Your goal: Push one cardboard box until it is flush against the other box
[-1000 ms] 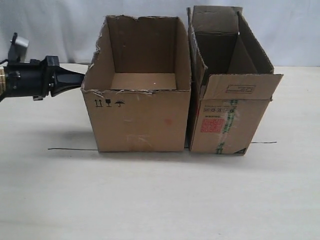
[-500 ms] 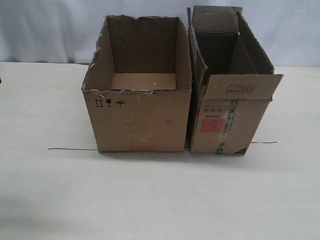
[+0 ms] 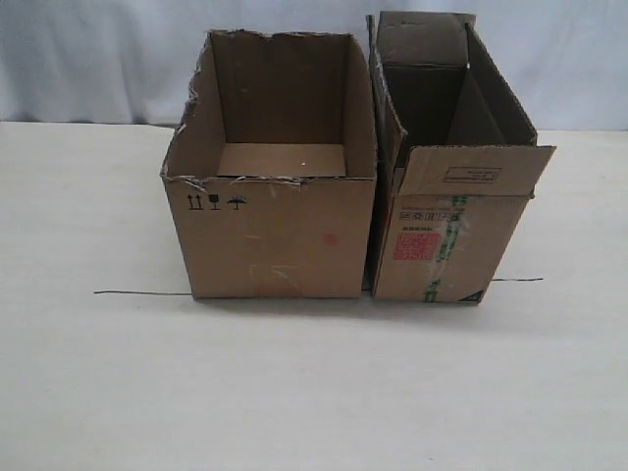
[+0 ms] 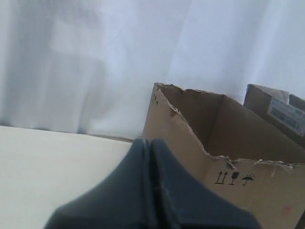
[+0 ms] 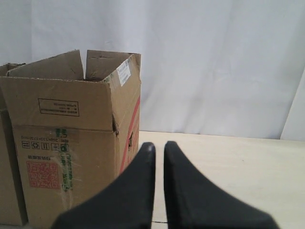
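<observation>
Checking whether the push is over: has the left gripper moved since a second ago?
Yes. It withdrew leftward, away from the cardboard box, out of the exterior view; the left gripper shows only on its wrist camera.

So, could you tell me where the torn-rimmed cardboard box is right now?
In the exterior view, the torn-rimmed box stands left of centre on the table, its right side against the flapped box.

The pale table [image 3: 294,392] carried the cardboard box [image 3: 270,235], and the other box [image 3: 446,231] stood directly against its right side. A thin dark line [image 3: 142,292] ran along the tabletop beneath both.
</observation>
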Controlling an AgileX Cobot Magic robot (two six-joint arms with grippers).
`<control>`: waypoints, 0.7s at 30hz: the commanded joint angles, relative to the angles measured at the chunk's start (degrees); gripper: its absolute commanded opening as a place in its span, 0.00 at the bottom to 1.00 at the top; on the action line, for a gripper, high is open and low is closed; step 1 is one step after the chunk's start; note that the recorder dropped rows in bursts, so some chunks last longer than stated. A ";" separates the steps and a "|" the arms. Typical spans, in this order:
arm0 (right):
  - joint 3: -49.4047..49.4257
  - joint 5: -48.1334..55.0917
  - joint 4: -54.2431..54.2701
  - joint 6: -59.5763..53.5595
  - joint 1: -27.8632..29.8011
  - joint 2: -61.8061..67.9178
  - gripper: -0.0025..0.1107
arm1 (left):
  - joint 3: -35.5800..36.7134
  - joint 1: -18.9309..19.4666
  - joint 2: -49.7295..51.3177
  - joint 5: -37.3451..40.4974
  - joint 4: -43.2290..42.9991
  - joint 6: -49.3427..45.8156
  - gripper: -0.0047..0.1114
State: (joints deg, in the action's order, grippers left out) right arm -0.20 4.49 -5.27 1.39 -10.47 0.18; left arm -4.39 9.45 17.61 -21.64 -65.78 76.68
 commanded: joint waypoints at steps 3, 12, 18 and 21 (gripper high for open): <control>0.20 0.05 0.14 -0.17 0.36 -0.18 0.07 | 4.39 -5.87 -14.65 10.43 1.60 1.84 0.04; 0.20 0.05 0.14 -0.17 0.36 -0.18 0.07 | 4.39 -7.75 -17.61 19.90 2.25 3.14 0.04; 0.20 0.05 0.14 -0.17 0.36 -0.18 0.07 | 4.39 -7.81 -17.61 19.63 1.87 2.67 0.04; 0.20 0.05 0.14 -0.17 0.36 -0.18 0.07 | 4.39 -7.81 -17.61 19.76 9.91 -5.94 0.04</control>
State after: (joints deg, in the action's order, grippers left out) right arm -0.20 4.49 -5.27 1.39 -10.47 0.18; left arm -0.19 1.96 0.21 -2.38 -62.70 77.63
